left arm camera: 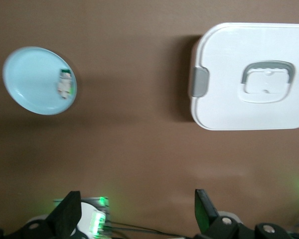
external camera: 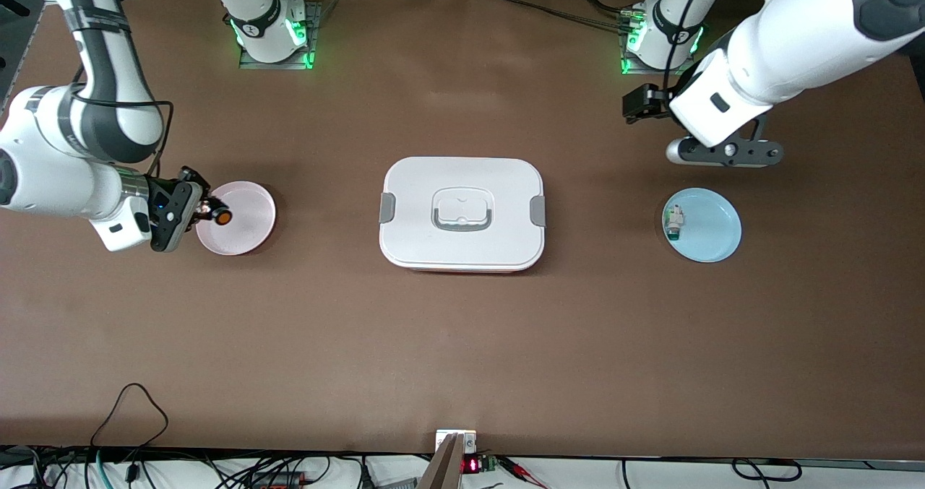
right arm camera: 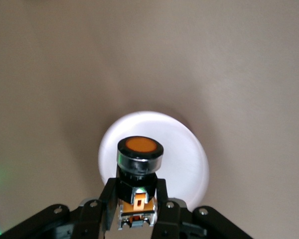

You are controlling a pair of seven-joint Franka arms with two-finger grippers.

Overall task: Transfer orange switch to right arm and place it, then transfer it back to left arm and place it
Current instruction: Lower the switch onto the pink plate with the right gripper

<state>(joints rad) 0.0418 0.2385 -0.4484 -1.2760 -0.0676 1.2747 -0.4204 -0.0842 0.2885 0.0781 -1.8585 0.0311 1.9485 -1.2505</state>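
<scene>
Here the right gripper (external camera: pixel 206 209) has its jaws clamped on the orange switch (external camera: pixel 221 217), held over the pink plate (external camera: pixel 249 218) toward the right arm's end of the worktop (external camera: pixel 462 344), while the left gripper (external camera: pixel 723 153) moves, jaws wide apart and empty, above the blue plate (external camera: pixel 712 229), the box (external camera: pixel 462 213) midway between.

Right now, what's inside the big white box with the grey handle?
Cannot tell: the white rounded box has its lid on, clips at both ends, hiding any contents. Nothing rests on top.
</scene>
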